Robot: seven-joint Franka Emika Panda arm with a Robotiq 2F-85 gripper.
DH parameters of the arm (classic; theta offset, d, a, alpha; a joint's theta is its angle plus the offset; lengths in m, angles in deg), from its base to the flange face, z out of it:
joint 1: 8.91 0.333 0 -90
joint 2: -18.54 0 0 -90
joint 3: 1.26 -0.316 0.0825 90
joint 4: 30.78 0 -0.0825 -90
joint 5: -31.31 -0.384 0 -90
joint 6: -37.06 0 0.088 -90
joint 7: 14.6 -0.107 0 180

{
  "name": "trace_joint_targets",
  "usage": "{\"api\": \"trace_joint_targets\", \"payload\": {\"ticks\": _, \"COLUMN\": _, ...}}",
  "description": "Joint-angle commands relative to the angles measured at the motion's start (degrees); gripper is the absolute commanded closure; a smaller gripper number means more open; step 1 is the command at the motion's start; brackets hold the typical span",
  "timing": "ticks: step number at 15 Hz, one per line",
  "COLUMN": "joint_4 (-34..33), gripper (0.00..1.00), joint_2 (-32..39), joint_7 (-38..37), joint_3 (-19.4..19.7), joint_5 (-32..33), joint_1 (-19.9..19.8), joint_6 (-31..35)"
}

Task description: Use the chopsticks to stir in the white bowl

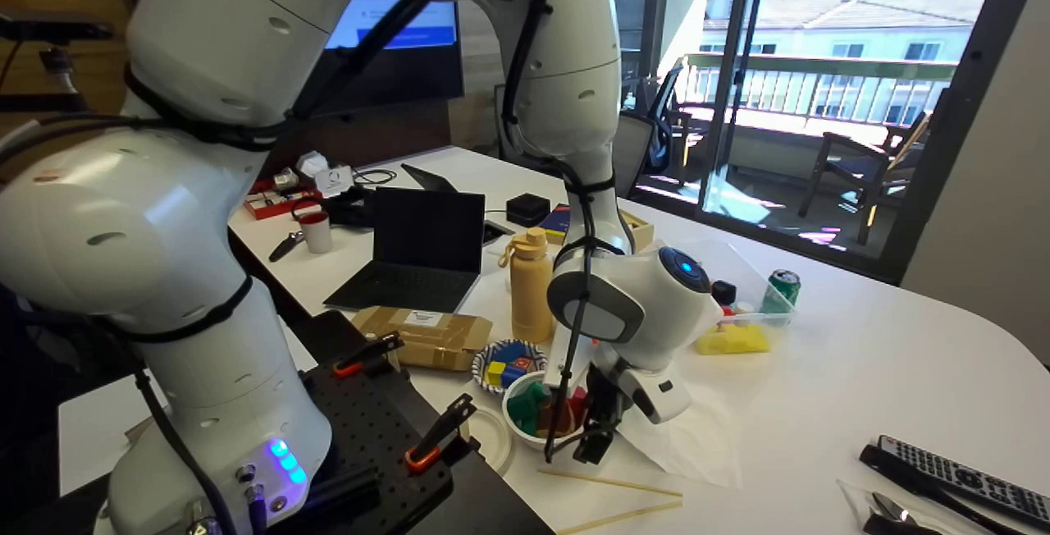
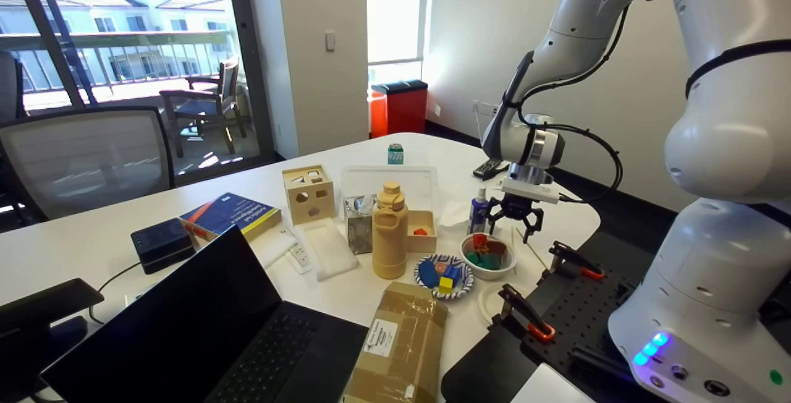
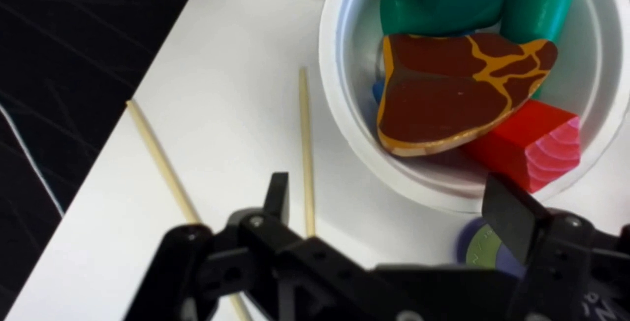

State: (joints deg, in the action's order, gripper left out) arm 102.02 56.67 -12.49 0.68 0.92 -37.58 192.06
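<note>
The chopsticks are two thin pale sticks lying apart on the table; one (image 3: pixel 307 153) lies beside the white bowl, the other (image 3: pixel 165 166) nearer the dark edge. In an exterior view they form a narrow V, near stick (image 1: pixel 621 516) and far stick (image 1: pixel 611 482). The white bowl (image 3: pixel 355 65) holds green, brown and red pieces; it stands upright in both exterior views (image 1: pixel 525 434) (image 2: pixel 488 274). My gripper (image 3: pixel 386 193) is open and empty, above the table beside the bowl, also in an exterior view (image 2: pixel 510 233). One finger is near the closer chopstick, the other overlaps the bowl's rim.
A purple bottle (image 2: pixel 478 211) stands close behind the bowl, beside one finger (image 3: pixel 485 242). A patterned bowl of blocks (image 2: pixel 426 264), a tan bottle (image 2: pixel 389 242) and a taped package (image 2: pixel 401 335) stand nearby. Black clamps (image 1: pixel 443 428) line the mount. A remote (image 1: pixel 968 473) lies aside.
</note>
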Motion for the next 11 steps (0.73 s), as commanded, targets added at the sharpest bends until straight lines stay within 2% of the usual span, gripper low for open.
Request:
{"api": "trace_joint_targets", "payload": {"ticks": 1, "joint_4": 2.3, "gripper": 0.0, "joint_2": -2.9, "joint_7": 1.8, "joint_3": -1.1, "joint_5": -1.0, "joint_1": -0.8, "joint_6": 0.6}}
{"api": "trace_joint_targets", "payload": {"ticks": 6, "joint_4": 6.0, "gripper": 0.0, "joint_2": -7.9, "joint_7": -0.3, "joint_3": 1.2, "joint_5": 0.6, "joint_1": 1.4, "joint_6": -0.4}}
{"api": "trace_joint_targets", "payload": {"ticks": 8, "joint_4": 9.3, "gripper": 0.0, "joint_2": -10.9, "joint_7": -2.0, "joint_3": 3.5, "joint_5": 3.1, "joint_1": 3.9, "joint_6": -1.2}}
{"api": "trace_joint_targets", "payload": {"ticks": 11, "joint_4": 15.8, "gripper": 0.0, "joint_2": -16.4, "joint_7": -2.8, "joint_3": 6.2, "joint_5": 6.3, "joint_1": 7.4, "joint_6": 1.4}}
